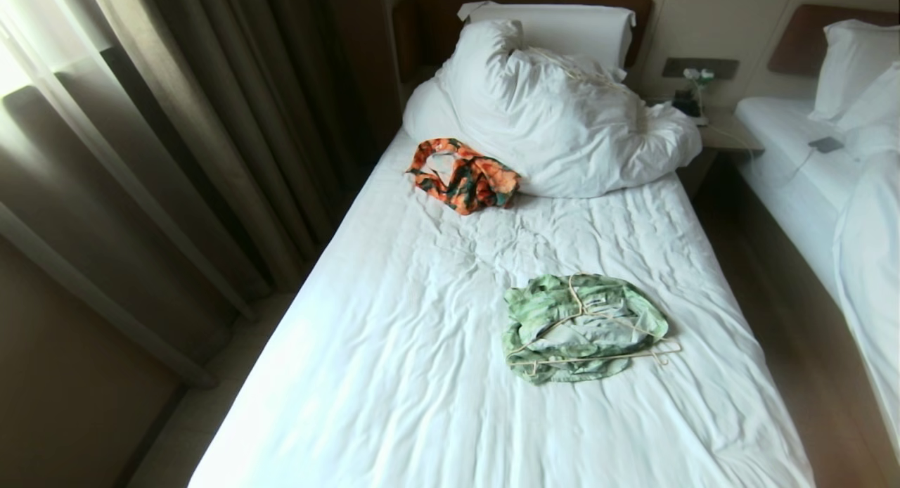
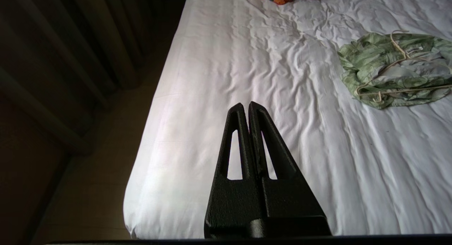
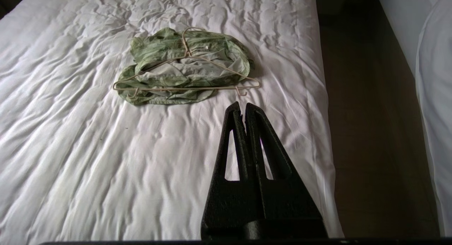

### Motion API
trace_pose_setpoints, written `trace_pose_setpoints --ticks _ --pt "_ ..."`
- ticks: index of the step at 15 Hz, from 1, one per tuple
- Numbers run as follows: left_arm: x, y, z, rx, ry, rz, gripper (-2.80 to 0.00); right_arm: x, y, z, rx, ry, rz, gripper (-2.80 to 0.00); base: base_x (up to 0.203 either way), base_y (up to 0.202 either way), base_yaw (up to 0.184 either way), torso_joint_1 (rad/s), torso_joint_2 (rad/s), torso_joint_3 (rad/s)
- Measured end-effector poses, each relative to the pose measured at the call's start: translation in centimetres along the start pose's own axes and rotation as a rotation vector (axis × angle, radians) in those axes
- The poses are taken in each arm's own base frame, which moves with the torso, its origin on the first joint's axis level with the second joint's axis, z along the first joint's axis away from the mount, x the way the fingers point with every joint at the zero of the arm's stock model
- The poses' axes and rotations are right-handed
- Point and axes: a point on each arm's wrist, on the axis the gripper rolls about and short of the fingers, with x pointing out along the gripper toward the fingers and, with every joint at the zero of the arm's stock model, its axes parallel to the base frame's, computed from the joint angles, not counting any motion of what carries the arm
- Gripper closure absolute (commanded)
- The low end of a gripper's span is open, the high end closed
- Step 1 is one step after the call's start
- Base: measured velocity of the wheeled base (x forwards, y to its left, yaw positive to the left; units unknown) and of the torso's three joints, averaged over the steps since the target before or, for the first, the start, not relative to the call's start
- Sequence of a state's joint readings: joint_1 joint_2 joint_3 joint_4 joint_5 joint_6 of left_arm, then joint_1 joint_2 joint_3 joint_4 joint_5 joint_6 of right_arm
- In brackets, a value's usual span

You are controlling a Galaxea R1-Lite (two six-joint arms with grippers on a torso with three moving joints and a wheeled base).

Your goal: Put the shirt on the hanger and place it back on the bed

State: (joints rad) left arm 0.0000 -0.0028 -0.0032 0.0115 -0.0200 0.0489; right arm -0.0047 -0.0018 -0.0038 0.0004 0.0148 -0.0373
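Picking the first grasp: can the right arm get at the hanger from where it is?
Probably yes. The hanger lies exposed on top of the crumpled shirt, with only bare bed sheet between it and the right gripper. That gripper is shut, so it must open first.

Orange patterned garment (image 1: 464, 175) by the duvet (image 1: 562, 115); curtains (image 1: 176, 122) left, second bed (image 1: 830, 164) right, nightstand (image 1: 724, 133) between.
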Motion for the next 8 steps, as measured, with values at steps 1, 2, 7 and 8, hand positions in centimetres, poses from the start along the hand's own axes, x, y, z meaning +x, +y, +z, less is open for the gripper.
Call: trace_pose_setpoints --ticks 1,2,7,8 --pt "0.0 0.0 0.0 -0.006 0.0 0.002 0.0 0.01 0.0 -0.05 0.008 0.002 0.0 0.0 0.0 0.0 0.0 0.0 0.0 0.0" --pt "0.0 0.01 0.0 -0.01 0.0 0.002 0.0 0.02 0.0 -0.07 0.008 0.002 0.0 0.0 0.0 0.0 0.0 0.0 0.0 0.0" --pt "0.0 0.01 0.01 -0.012 0.0 0.004 0.0 0.03 0.0 -0.12 0.011 0.005 -0.002 0.0 0.0 0.0 0.0 0.0 0.0 0.0" --pt "0.0 0.01 0.01 -0.012 -0.001 0.004 0.0 0.03 0.0 -0.12 0.013 0.005 -0.003 0.0 0.0 0.0 0.0 0.0 0.0 0.0"
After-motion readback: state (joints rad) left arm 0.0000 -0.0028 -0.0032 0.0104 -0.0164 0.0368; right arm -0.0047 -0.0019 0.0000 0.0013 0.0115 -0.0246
